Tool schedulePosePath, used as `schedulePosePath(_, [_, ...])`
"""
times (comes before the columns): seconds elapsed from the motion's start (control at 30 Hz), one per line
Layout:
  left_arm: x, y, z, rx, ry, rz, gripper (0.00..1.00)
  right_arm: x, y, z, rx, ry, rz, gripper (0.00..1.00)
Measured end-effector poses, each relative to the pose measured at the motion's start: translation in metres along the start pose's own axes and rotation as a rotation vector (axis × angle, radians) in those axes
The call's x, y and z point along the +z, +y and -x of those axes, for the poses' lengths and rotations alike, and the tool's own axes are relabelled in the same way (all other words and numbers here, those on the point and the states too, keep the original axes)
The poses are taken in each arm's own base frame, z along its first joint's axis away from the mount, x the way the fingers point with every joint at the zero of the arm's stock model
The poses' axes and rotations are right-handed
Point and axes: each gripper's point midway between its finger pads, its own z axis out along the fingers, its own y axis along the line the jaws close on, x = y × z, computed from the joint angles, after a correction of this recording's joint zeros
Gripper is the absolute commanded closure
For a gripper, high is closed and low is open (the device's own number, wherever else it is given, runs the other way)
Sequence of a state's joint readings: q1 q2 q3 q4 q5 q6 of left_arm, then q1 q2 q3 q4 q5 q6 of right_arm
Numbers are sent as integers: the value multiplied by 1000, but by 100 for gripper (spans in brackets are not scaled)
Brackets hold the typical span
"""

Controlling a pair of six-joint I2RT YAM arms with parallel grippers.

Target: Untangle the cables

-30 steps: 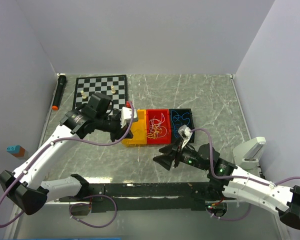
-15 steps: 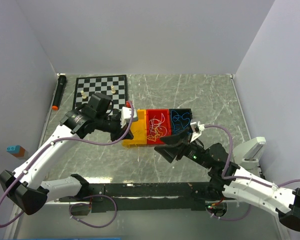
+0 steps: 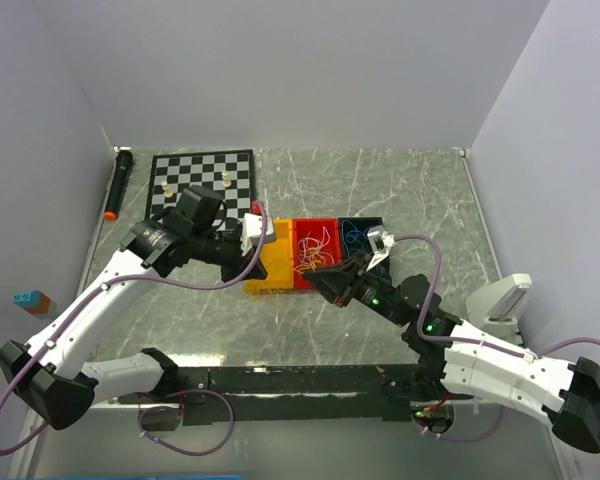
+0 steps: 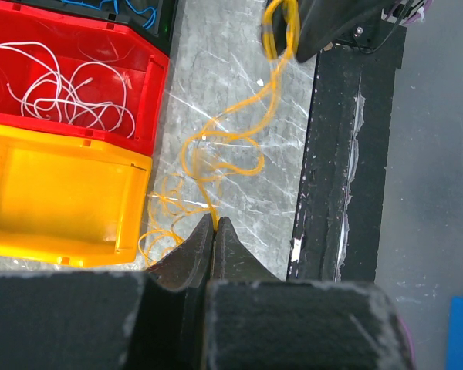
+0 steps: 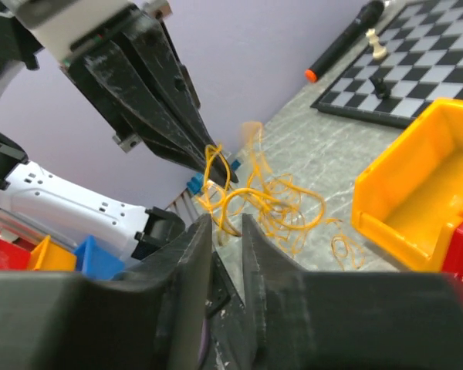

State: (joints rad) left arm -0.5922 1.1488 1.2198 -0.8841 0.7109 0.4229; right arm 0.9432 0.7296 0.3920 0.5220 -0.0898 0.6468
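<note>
A yellow cable (image 4: pixel 216 154), thin and curly, hangs in loops over the marble table beside the yellow bin (image 4: pixel 54 193). My left gripper (image 4: pixel 214 221) is shut on one end of it. From there the cable climbs to my right gripper (image 5: pixel 228 223), whose jaws are drawn close with a loop of the cable (image 5: pixel 285 204) between them. In the top view the right gripper (image 3: pixel 317 272) sits at the front of the red bin (image 3: pixel 328 222), close to the left gripper (image 3: pixel 265 238). White cables (image 4: pixel 69 92) lie in the red bin (image 4: pixel 150 100). Blue cables (image 4: pixel 100 8) lie in the black bin (image 3: pixel 365 232).
A chessboard (image 3: pixel 202 180) with a few pieces lies at the back left, with a black marker (image 3: pixel 118 185) beside it. The black base rail (image 3: pixel 310 380) runs along the near edge. A white object (image 3: pixel 505 298) stands at the right wall.
My right gripper has swung up and left toward the bins and the left gripper, and its jaws have gone from wide open to nearly together around the yellow cable. The left arm is unmoved.
</note>
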Motion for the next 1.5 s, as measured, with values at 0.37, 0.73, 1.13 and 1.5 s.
schedulePosePath(0.37, [-3, -2, 2, 10, -9, 4, 99, -8, -9, 26, 2, -106, -87, 100])
schedulePosePath(0.73, [0, -2, 10, 49, -43, -5, 99, -25, -18, 34, -84, -93, -171, 53])
schedulePosePath(1.13, [-7, -4, 8, -6, -23, 9, 99, -8, -6, 6, -160, 51, -44, 41])
schedulePosePath(1.5, [-14, 12, 46, -68, -102, 79, 99, -34, 8, 52, -172, -134, -57, 39])
